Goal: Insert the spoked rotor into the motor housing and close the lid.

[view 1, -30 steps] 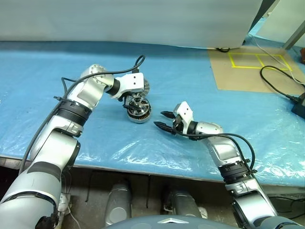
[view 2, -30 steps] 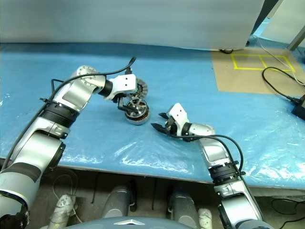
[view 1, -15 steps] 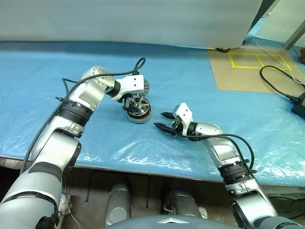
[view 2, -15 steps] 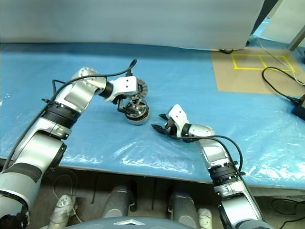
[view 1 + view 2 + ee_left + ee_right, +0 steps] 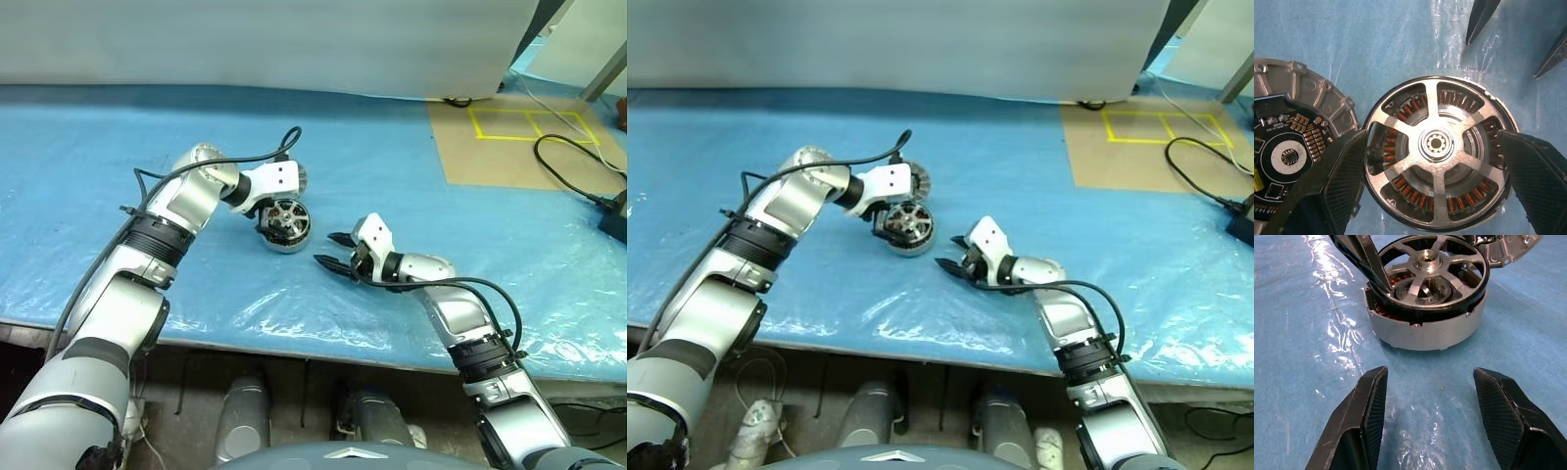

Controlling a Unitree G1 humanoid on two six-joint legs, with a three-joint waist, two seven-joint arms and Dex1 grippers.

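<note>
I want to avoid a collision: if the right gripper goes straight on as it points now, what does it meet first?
Most likely the squat silver motor housing, which stands directly ahead of the open right gripper. Only bare blue plastic sheet lies between them. The dark-rimmed spoked rotor on top sits higher.

Rotor: dark rim, silver spokes to a central hub, sitting tilted on top of the housing, not fully seated. Housing: squat silver cylinder, copper coils visible under the spokes, upright on the blue sheet. Lid: round, silver rim, circuit board face up, flat just beside the housing.
</note>
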